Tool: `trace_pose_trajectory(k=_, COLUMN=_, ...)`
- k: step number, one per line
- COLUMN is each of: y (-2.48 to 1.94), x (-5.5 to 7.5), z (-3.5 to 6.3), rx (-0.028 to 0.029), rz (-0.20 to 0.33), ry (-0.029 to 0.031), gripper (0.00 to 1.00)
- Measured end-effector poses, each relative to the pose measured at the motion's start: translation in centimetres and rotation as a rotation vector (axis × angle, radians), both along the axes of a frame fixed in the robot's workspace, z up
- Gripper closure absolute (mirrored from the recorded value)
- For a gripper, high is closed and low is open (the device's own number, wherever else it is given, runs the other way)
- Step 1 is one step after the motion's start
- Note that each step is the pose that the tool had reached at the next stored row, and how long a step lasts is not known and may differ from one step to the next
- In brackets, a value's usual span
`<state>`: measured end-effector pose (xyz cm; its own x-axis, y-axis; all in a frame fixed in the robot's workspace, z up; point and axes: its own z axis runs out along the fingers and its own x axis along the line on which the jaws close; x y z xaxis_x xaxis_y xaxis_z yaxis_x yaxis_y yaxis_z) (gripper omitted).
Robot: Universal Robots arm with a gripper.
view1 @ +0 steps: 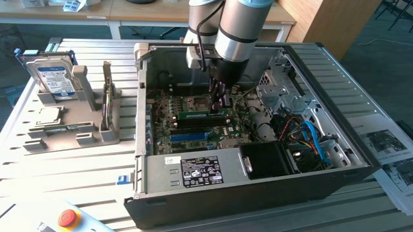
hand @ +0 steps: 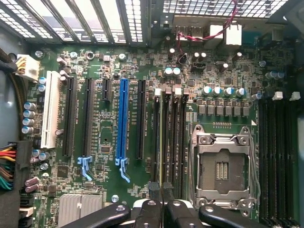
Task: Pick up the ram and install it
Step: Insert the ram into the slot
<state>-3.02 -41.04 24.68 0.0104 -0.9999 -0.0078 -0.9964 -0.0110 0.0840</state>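
- The jaws are pressed close together, low inside the computer case (view1: 258, 193). They look to be pinching the top edge of the ram (view1: 201, 115).
- The ram is a thin green stick standing on its long edge at the black memory slots (hand: 171, 142), just beside the open chip socket (hand: 222, 166). I cannot tell if it is in a slot or only above one.
- I think the ram is light and stiff, but easy to crack. It is best held by its bare top edge, not by the tiny chips.
- The green motherboard (hand: 104, 180) lies all around, and its blue slot (hand: 123, 118) is off to one side.
- Outside the case, on the bench (view1: 65, 174), a hard drive (view1: 55, 79) stands in a grey holder (view1: 71, 125).
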Motion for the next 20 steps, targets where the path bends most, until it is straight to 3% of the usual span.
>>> trace_pose_trajectory(k=5, y=-0.24, x=0.0, z=-0.01, rx=0.0001, rz=0.0, ry=0.0, gripper=0.88)
trace_pose_trajectory(k=20, y=-0.26, x=-0.01, z=-0.66, rx=-0.0001, rz=0.0, ry=-0.0014, gripper=0.88)
